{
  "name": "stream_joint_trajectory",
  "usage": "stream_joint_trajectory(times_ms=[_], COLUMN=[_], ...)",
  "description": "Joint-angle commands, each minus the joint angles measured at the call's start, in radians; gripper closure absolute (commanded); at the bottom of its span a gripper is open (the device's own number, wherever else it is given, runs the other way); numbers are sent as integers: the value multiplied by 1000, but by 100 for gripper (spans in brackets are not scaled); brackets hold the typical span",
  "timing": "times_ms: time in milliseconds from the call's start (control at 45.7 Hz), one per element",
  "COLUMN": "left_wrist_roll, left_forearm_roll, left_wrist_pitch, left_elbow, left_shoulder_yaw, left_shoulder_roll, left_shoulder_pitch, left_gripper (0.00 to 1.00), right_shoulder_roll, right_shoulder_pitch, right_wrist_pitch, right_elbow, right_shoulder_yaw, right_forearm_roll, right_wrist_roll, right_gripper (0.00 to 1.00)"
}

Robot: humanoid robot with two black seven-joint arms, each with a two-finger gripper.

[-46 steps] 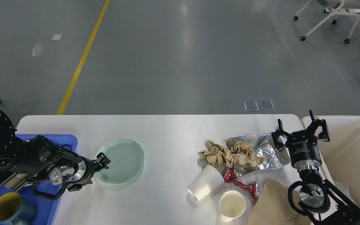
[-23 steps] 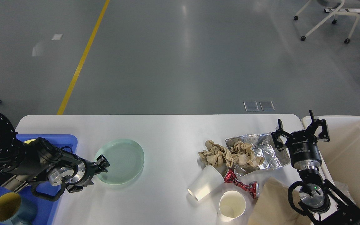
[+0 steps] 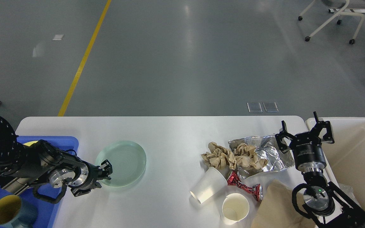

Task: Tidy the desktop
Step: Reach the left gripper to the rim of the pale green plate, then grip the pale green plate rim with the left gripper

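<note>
Left end effector (image 3: 105,171) sits at the 8 o'clock rim of the pale green glass plate (image 3: 121,163), fingers narrow; whether they pinch the rim, cannot tell. Plate lies at 2 o'clock from it, on the left half of the white counter (image 3: 169,133), near the blue tray (image 3: 69,141). Left arm is far nearer. Right end effector (image 3: 306,133) hangs wide, empty, beside the foil wrapper (image 3: 269,152).

Head view, forward-down over desktop (image 3: 176,133)

two paper cups (image 3: 208,184) (image 3: 235,208), two crumpled brown paper wads (image 3: 219,156) (image 3: 249,158), one glass plate (image 3: 125,161), one mug (image 3: 6,213).
</note>
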Motion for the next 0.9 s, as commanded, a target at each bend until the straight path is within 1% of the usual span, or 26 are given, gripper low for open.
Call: stream_joint_trajectory(times_ms=[0,262,503,875], left_wrist_roll=[0,0,2,2], left_forearm_roll=[0,0,-2,-6], left_wrist_pitch=[-6,-7,-7,-18], left_elbow=[1,0,0,-2], left_shoulder_yaw=[1,1,1,3], left_shoulder_roll=[2,2,2,2], left_shoulder_pitch=[0,2,3,5], left_gripper=[68,74,76,83], right_shoulder_roll=[0,0,0,0], right_shoulder_pitch=[0,0,0,0], right_wrist_pitch=[0,0,0,0], right_elbow=[0,0,0,0], right_shoulder_yaw=[0,0,0,0], right_forearm_roll=[0,0,0,0], right_wrist_roll=[1,0,0,0], right_gripper=[0,0,0,0])
